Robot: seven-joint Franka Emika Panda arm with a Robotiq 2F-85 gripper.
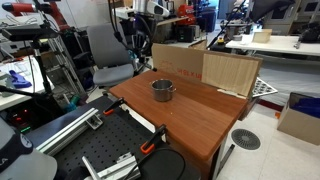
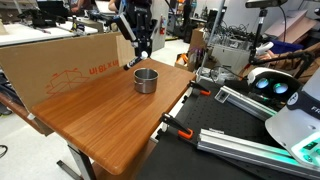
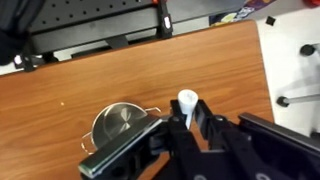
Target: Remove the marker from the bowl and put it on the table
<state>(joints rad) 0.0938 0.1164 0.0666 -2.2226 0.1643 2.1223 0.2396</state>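
Marker (image 3: 187,101), white end showing, is pinched in my closed jaws above the bench (image 3: 60,88), out of the bowl (image 3: 120,126) beside it, and it's probably light, stiff, slick, best held mid-barrel.

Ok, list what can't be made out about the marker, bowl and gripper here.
- The marker: the wrist view shows only its white end; the gripper hides the rest.
- The marker in both exterior views: too small and dark to spot.
- Inside of the bowl: its wall hides it in an exterior view.
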